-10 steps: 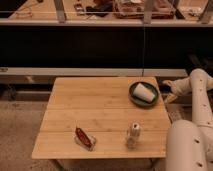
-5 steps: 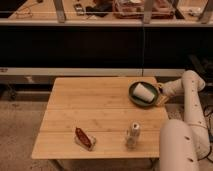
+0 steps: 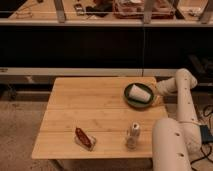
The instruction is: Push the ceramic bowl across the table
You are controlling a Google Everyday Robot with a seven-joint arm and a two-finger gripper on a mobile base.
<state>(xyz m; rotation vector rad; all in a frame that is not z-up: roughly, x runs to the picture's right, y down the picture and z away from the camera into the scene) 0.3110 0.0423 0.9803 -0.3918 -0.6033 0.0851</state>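
At the table's far right corner, my gripper sits at the right rim of the ceramic bowl, fingers spread apart and holding nothing. A white cup lies on its side in the bowl. I judge the dish stiff, fairly heavy, breakable and slick on bamboo, so I would press low on the outer wall rather than pinch it. A red packet and a small bottle stand near the front edge.

Dark-green ceramic bowl, darker rim, holding white cup; off-white gripper at its right edge; light bamboo-plank table; red packet.
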